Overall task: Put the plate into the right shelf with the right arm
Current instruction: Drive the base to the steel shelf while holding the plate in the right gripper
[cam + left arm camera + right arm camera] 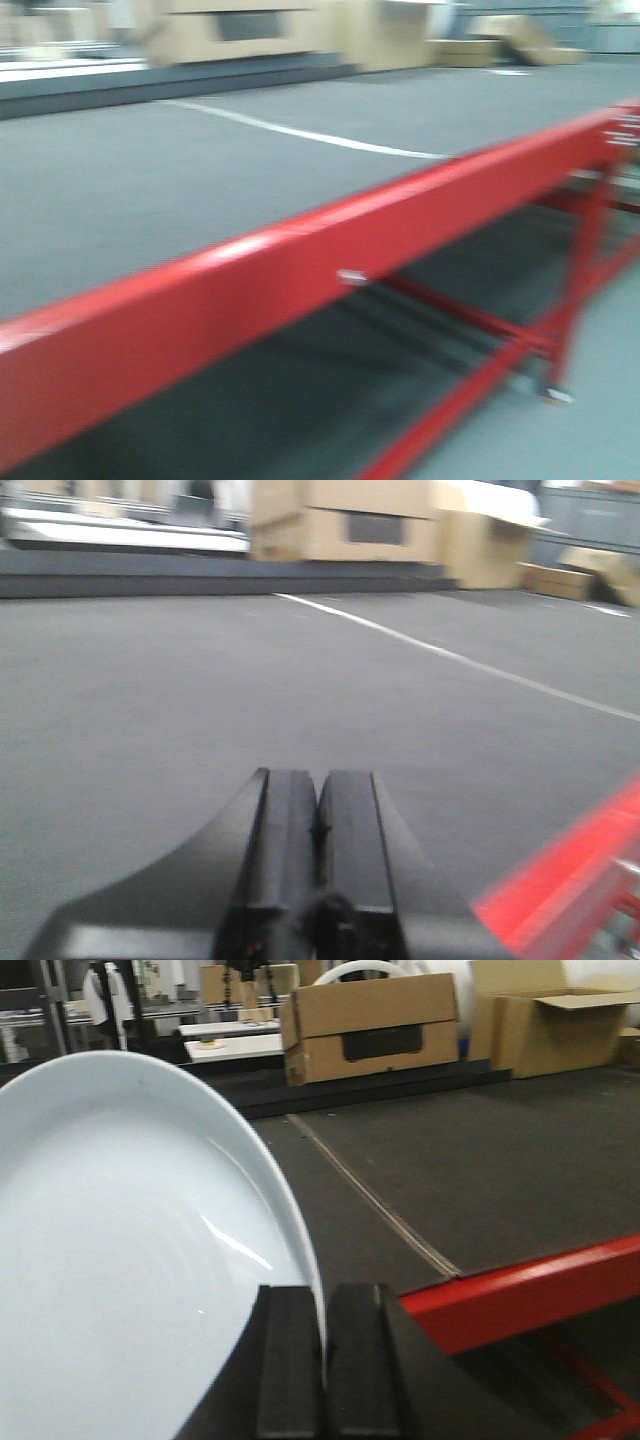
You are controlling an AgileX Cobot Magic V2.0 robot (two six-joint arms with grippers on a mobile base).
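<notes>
Black two-fingered right gripper (322,1300): drawn in almost fully, nipping the thin rim of the plain round shallow white plate (120,1260) between its pads.
Plate position: carried on edge and tilted, spreading left of the fingers in the right wrist view, off the dark grey matted table top (150,180) and near the red-painted steel table frame (530,1290).
Plate contents: nothing on its smooth face but a streak of reflected light.
Black left gripper (318,780): pressed finger to finger with nothing between, poised over the grey mat.
Right shelf: not seen in any view, so distance and approach line impossible to judge.
Slip risk: judged the main one, with a narrow pinch on a glossy rim and nearly the whole plate hanging to one side; likely to pivot or slide out under a quick swing.
Strike risk: rim liable to clip the red frame if swung right without lift.
Sight risk: front and left wrist views smeared, poor for lining up a shelf edge.
Closed brown cardboard box (370,1025): dark hand-slot in the side, contents hidden.
Open-flapped brown cardboard box (560,1020): interior out of sight.
</notes>
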